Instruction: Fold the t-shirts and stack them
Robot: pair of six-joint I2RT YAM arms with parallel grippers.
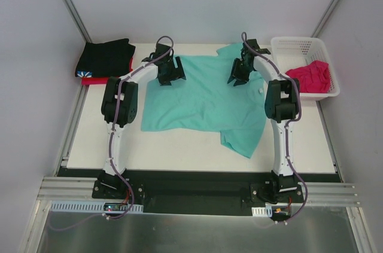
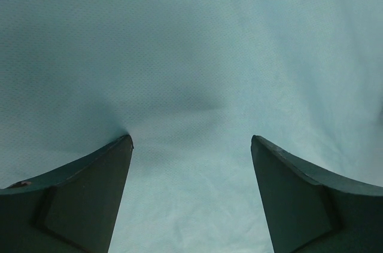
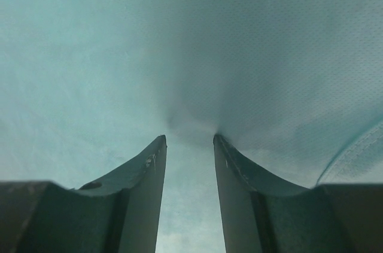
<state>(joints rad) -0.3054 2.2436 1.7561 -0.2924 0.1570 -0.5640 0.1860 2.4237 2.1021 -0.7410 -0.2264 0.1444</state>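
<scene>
Top view, layout: the teal t-shirt lies spread flat in the middle of the table. Only this view shows its outline and the other things.
Top view, other shirts: a folded black t-shirt lies on a red t-shirt at the far left corner. A magenta t-shirt sits crumpled in the white basket at the far right.
Top view, axis: the teal t-shirt's long axis runs left to right, with both sleeves at its right end and the straight hem at its left.
Top view, arms: the left gripper is down over the shirt's far left part and the right gripper over its far right part. The jaws are too small to judge here.
Top view, markings: a small blue-white mark shows on the black t-shirt, too small to read.
Left wrist view: teal t-shirt cloth fills the frame. The left gripper has its jaws spread wide, with the cloth puckered at one fingertip.
Right wrist view: the teal t-shirt again fills the frame. The right gripper has only a narrow gap between its jaws, and creases run in toward the tips. I cannot tell whether a fold is pinched.
</scene>
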